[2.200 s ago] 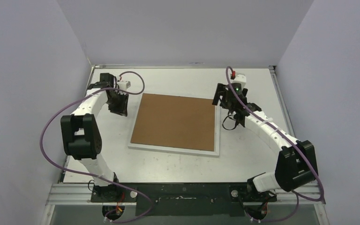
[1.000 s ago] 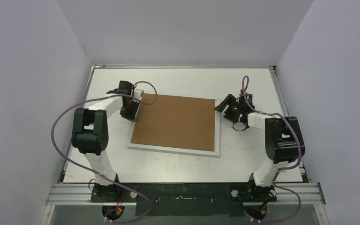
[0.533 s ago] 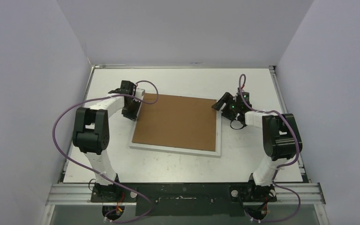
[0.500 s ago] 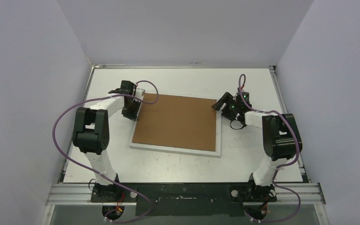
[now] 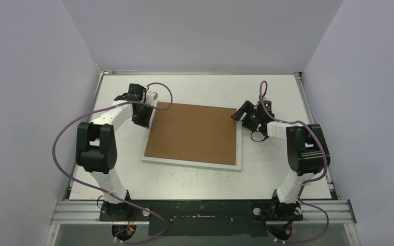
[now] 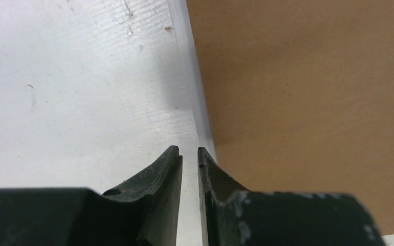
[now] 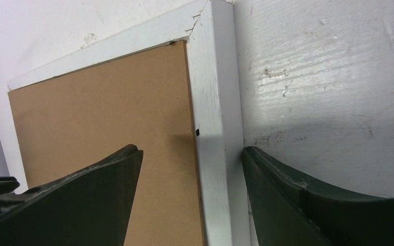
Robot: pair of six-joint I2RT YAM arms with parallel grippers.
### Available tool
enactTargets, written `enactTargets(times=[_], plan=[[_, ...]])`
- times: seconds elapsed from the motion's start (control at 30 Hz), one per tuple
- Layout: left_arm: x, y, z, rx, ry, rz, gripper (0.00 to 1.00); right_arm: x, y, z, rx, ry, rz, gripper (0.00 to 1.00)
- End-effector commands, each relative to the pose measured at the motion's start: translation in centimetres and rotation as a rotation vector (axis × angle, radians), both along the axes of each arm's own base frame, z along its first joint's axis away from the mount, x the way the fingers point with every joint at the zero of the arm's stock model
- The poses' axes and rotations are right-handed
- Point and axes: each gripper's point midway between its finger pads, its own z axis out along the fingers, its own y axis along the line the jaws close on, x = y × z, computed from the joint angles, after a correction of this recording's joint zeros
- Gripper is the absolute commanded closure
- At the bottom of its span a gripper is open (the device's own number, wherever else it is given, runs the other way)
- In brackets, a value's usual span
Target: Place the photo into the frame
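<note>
Nearest, between the frame (image 5: 237, 166) and the two bases (image 5: 118, 207), runs a scuffed strip of white table (image 5: 195, 182). The frame rests flat and face down on it, turned a little so that the right end of its near edge comes closer to the bases than the left end. A brown board (image 5: 192, 132) lies in the frame's back and covers the whole opening, leaving only the thin white rails showing around it; whatever is under the board is hidden. Farther along, at the frame's left rail close to the rail's middle, the left gripper (image 5: 145, 121) is down low. Seen from its own wrist, its fingers (image 6: 164, 169) are drawn almost together, with only a thin slit between them. One tip is over the table just outside the frame, the other sits over the rail's outer edge, and nothing can be seen gripped in the slit. At the frame's far-right corner the right gripper (image 5: 241, 114) is spread wide and straddles the right rail. One finger (image 7: 97, 195) is over the board inside the frame, the other is over the table just outside it, and the rail runs up between them to the mitred corner. These jaws clamp nothing, and whether either finger touches the rail I cannot tell. Beyond the frame's far edge the table runs on to the back wall (image 5: 200, 36)
</note>
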Motion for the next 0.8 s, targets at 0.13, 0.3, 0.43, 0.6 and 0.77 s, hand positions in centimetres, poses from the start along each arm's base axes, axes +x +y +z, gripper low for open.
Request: enactTargets(times=[0.13,0.3,0.43,0.6,0.77], plan=[[1.1,-1.0,2.6,-0.058,-0.073,-0.015,0.83,-0.2,1.5,0.5,0.011,-0.011,0.051,0.28],[1.1,-1.1,1.4,-0.048,-0.054,-0.017,0.83,-0.3,1.4,0.5,0.013,-0.009,0.05,0.28],[1.3,-0.9,0.4,-0.032,-0.043,-0.013,0.83,-0.5,1.5,0.5,0.018,-0.008,0.051,0.28],[1.3,-1.1,-0.3,-0.024,-0.035,-0.019,0.83,-0.6,1.5,0.7,0.023,-0.01,0.054,0.28],[1.2,-1.6,-0.5,-0.021,-0.03,-0.03,0.83,-0.7,1.6,0.7,0.028,-0.008,0.058,0.28]])
